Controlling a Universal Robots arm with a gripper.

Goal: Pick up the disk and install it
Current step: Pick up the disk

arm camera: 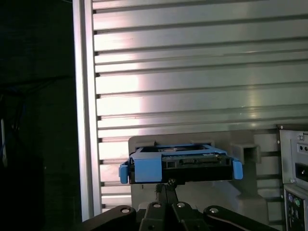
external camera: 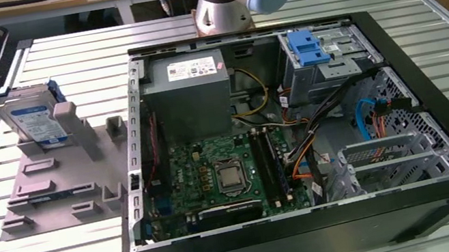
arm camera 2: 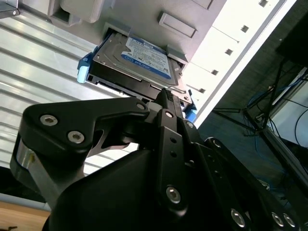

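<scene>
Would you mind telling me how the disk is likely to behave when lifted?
Probably stiff and heavy for its size: the disk has a thick metal body in a blue plastic frame. Propped on edge in the grey stand, it might tip if nudged.

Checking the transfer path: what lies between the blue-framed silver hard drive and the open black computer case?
In the exterior view, the grey plastic fixture's upright posts stand between the blue-framed silver disk and the black case.
</scene>
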